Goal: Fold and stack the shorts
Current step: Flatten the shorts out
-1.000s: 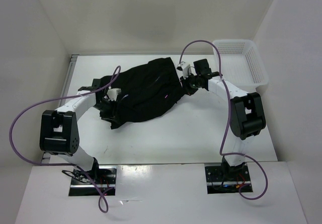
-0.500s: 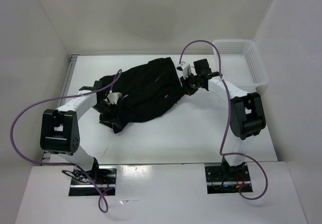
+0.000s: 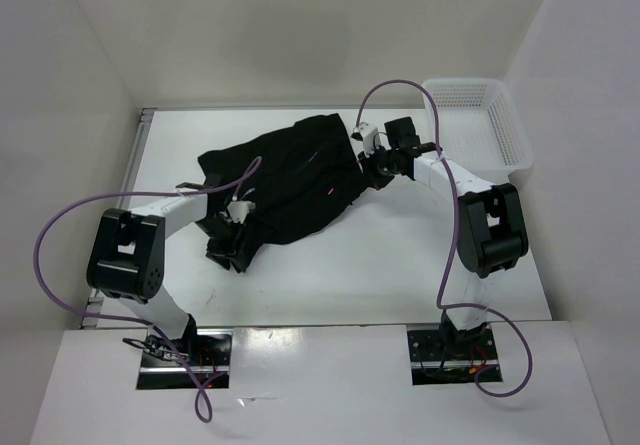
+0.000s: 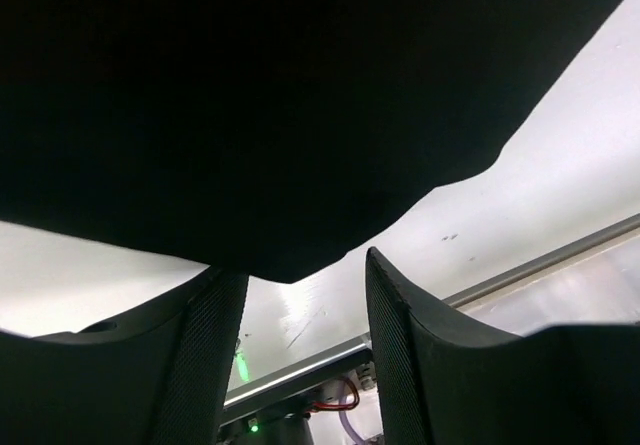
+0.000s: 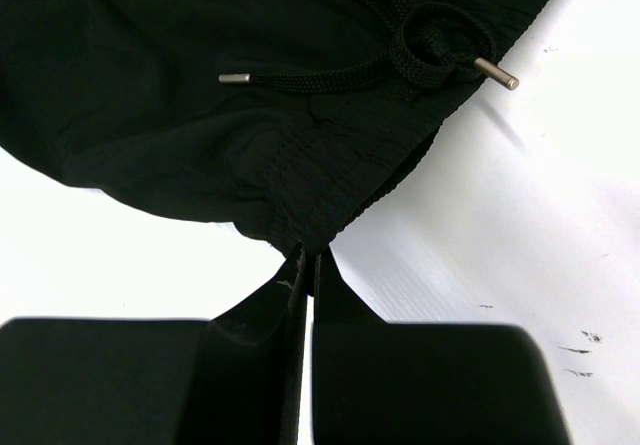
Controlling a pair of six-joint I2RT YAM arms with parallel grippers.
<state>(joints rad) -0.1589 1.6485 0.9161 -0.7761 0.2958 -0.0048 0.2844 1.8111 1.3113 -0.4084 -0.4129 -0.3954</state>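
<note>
Mid-table, centre of the overhead view, the shorts (image 3: 295, 175) are lying rumpled on the table (image 3: 400, 255). Judging them light and limp, likely sagging and sliding when lifted; waistband (image 5: 400, 135) and hem corners are looking like the surest holds. Right gripper (image 5: 308, 265) is pinching the waistband edge, fingers closed on it. Left gripper (image 4: 300, 270), at the cloth's lower left, is showing a half-open gap, hem sagging toward it; gripped or not, cannot tell. Cloth is reading black, matte, thin; waistband ribbed, drawstring (image 5: 400, 25) looping, metal-tipped.

The shorts (image 3: 290, 180) are plain black, with a black drawstring (image 5: 330, 83) and silver tips (image 5: 496, 73). Basket's (image 3: 510, 135) white mesh, table's (image 3: 400, 255) white, cables (image 3: 400, 82) purple.
</note>
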